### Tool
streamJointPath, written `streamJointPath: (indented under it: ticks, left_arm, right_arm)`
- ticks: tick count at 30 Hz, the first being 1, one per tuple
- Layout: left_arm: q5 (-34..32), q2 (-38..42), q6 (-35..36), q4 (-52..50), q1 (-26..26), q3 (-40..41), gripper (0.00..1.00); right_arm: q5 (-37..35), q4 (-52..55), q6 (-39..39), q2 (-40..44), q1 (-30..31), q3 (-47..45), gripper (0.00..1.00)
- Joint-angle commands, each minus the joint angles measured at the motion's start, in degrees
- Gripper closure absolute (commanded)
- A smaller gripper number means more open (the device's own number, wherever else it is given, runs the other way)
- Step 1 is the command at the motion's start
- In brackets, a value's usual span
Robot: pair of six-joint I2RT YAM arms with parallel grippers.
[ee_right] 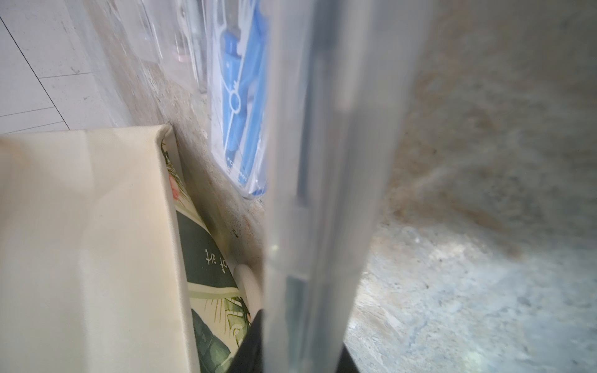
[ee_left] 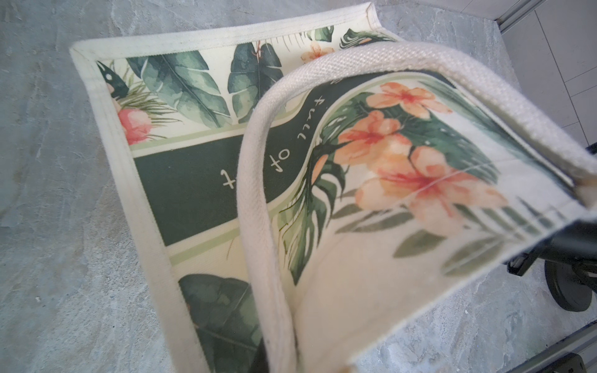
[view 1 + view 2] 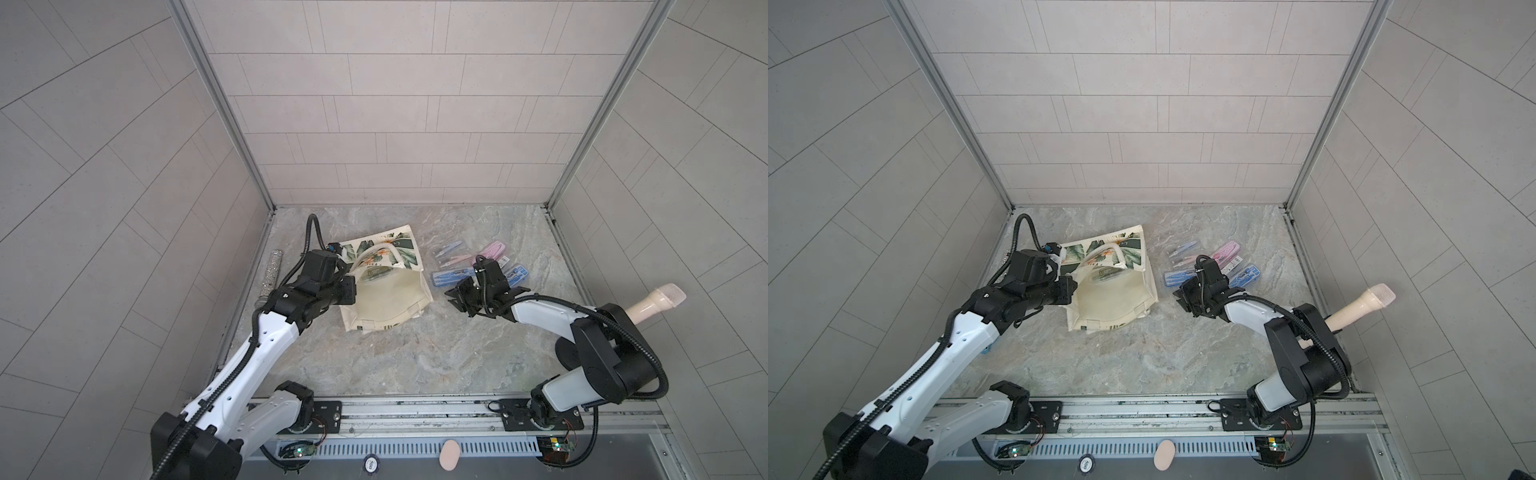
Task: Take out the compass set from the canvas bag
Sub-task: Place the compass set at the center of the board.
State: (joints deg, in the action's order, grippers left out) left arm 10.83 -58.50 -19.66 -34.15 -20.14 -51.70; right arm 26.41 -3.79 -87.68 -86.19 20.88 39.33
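Canvas bag (image 3: 386,301) toward the table's (image 3: 415,357) back left corner, left gripper (image 3: 351,291) clamped on its rim, mouth open, a compass set (image 3: 376,276) showing inside, right gripper (image 3: 457,301) beside loose cases (image 3: 446,277), clear case (image 1: 316,161) between its jaws, grip unclear.

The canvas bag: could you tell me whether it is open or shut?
Open: the left end effector holds the canvas bag by its rim; a case shows inside in both top views.
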Motion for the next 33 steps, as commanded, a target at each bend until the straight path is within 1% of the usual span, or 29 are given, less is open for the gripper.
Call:
streamJointPath:
  ticks: [1, 6, 10, 14, 16, 18, 19, 20, 22, 23, 24, 27, 33]
  left_arm:
    - [-0.42, 1.55, -0.29, 0.47, 0.19, -1.33, 1.00]
    - [-0.46, 1.32, 0.03, -0.12, 0.25, -2.08, 1.00]
    - [-0.26, 1.04, 0.04, -0.11, 0.21, -2.74, 1.00]
    - [-0.16, 0.80, 0.20, -0.28, 0.26, -3.31, 1.00]
    - [-0.14, 0.92, 0.18, -0.30, 0.20, -3.32, 1.00]
    - [-0.09, 0.93, 0.07, -0.22, 0.19, -3.26, 1.00]
    - [0.00, 1.00, 0.14, -0.17, 0.21, -3.15, 1.00]
    - [-0.01, 1.02, 0.06, -0.13, 0.27, -3.11, 1.00]
    - [0.02, 1.11, 0.04, 0.06, 0.27, -2.78, 1.00]
    - [-0.02, 1.09, 0.02, 0.15, 0.22, -2.62, 1.00]
    - [0.06, 1.08, -0.11, 0.21, 0.23, -2.55, 1.00]
    - [0.34, 0.99, -0.29, 0.23, 0.24, -2.69, 1.00]
    - [0.16, 1.63, -0.37, -0.29, 0.25, -2.64, 1.00]
  right_arm:
    - [-1.37, -1.21, -1.37, -1.12, -0.73, 0.14, 0.68]
    - [-0.71, -0.78, -0.81, -0.11, -1.44, -0.30, 0.65]
    - [-0.29, 1.30, 0.51, 2.79, -2.65, -0.84, 0.65]
    - [0.69, 6.16, 3.91, 6.85, -5.39, -2.03, 0.65]
    - [0.92, 10.37, 6.52, 8.73, -7.52, -2.41, 0.65]
    - [0.33, 15.42, 10.79, 10.44, -10.01, -2.42, 0.65]
    - [0.52, 16.07, 12.27, 10.69, -10.92, -2.50, 0.65]
    - [1.36, 15.75, 14.11, 10.37, -11.86, -2.44, 0.61]
    - [2.89, 16.29, 18.58, 9.01, -12.85, -0.83, 0.46]
    - [3.15, 17.03, 20.51, 7.94, -12.93, 0.22, 0.41]
    - [3.29, 17.04, 21.65, 7.11, -13.06, 0.92, 0.38]
    - [4.10, 14.17, 21.97, 4.51, -13.07, 1.44, 0.33]
    - [6.02, 6.04, 18.09, -0.81, -13.06, 1.80, 0.32]
